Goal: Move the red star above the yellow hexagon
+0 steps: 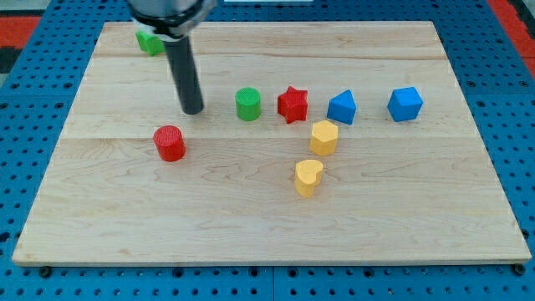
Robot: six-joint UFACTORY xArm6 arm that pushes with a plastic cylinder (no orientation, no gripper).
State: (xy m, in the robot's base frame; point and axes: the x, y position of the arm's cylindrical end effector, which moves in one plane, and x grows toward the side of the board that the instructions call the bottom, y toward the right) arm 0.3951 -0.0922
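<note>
The red star (292, 104) lies near the board's middle, just up and left of the yellow hexagon (323, 137). They sit close together, nearly touching. My tip (192, 110) rests on the board well to the view's left of the star, with a green cylinder (248, 104) between them. A red cylinder (170, 143) lies just below and left of my tip.
A yellow heart (308, 177) lies below the hexagon. A blue block (342, 107) sits right of the star and a blue cube (405, 104) farther right. A green block (150, 41) is at the top left, partly behind the rod. The wooden board (267, 234) rests on blue pegboard.
</note>
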